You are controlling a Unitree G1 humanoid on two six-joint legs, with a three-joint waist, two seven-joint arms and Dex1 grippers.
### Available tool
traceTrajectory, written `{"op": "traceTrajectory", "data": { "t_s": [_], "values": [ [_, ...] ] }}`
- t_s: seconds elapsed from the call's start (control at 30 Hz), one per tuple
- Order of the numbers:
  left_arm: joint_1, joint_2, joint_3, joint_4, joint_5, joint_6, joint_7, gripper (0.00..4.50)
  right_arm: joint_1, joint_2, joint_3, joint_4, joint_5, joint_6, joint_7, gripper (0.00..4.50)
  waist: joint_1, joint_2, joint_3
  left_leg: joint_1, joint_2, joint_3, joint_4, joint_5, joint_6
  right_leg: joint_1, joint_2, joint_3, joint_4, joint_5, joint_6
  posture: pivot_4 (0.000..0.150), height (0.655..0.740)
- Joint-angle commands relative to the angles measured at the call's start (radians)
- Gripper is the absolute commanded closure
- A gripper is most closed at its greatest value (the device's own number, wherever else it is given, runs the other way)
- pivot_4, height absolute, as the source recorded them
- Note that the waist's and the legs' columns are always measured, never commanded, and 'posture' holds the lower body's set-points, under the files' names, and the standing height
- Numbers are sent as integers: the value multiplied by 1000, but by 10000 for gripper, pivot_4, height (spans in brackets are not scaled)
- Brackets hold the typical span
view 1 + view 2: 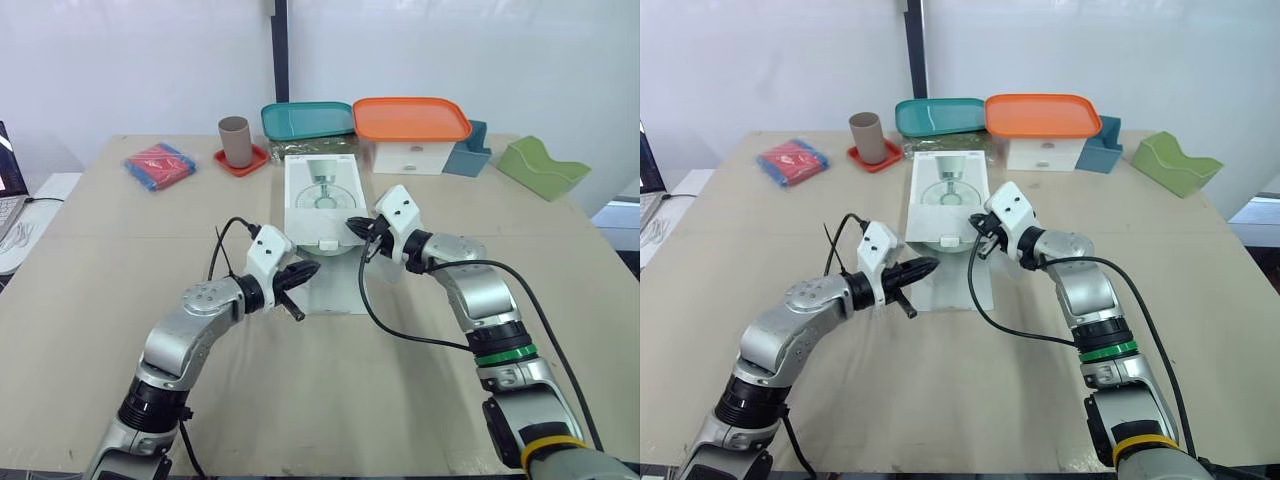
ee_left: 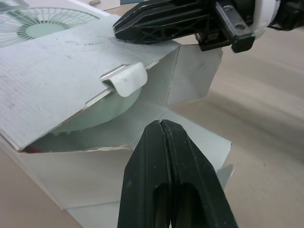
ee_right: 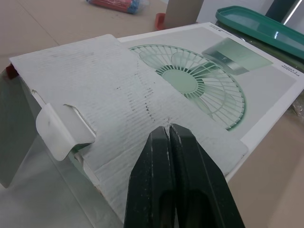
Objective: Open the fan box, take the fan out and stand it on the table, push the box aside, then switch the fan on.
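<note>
- Middle of the table (image 1: 120, 260): the fan box (image 1: 322, 195) lies flat, its printed fan picture facing up and its long side running from near to far.
- The box's near end is open! The end flap (image 1: 335, 290) is folded down onto the table towards the robot, and a small white tuck tab (image 3: 59, 130) curls up from the near edge of the top panel.
- In the left wrist view a pale green curve of the fan (image 2: 95, 116) shows in the open mouth, so the fan is inside the box.
- The left gripper (image 1: 308, 271) is at the box's near-left corner. Its two black fingers are pressed together, hold nothing, and point into the opening over the lowered flap.
- The right gripper (image 1: 357, 228) is over the near-right corner of the top panel, fingers also closed tight and empty. The tips look right at the cardboard, though I can't tell if they touch.
- The far side is busy: a teal tray (image 1: 307, 119), then to its right an orange tray (image 1: 411, 118) on a white container (image 1: 408, 157).
- Far left: a brown cup (image 1: 236, 141) on a red dish (image 1: 241, 162), and left of that a red and blue packet (image 1: 159, 164).
- Far right: a green holder (image 1: 541, 167).
</note>
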Motion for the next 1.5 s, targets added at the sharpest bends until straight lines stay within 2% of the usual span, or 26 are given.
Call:
{"op": "traceTrajectory", "data": {
  "t_s": [0.03,0.4,0.97,1.17,1.5],
  "values": [
    [-49,0,0,-34,-1,-14,3,45000,-7,4,12,-7,-6,-12,10,44112,0,0,0,0,0,0,0,0,0,0,0,0,0,0,0,1500,7400],
    [-129,-3,-53,54,66,64,57,45000,-1,10,13,-21,-6,-3,8,44112,0,0,0,0,0,0,0,0,0,0,0,0,0,0,0,1500,7400],
    [-112,109,12,-86,42,302,96,45000,0,24,14,-16,-5,-4,5,44112,-2,0,0,0,0,0,0,0,0,0,0,0,0,0,0,1500,7400],
    [-97,106,80,-37,63,265,162,45000,-3,32,16,-8,-7,-9,5,44112,-2,0,0,0,0,0,0,0,0,0,0,0,0,0,0,1500,7400],
    [-106,19,178,106,85,128,273,45000,0,29,14,-11,-9,-9,8,44112,-1,0,0,0,0,0,0,0,-1,0,0,0,0,0,0,1500,7400]
  ]
}}
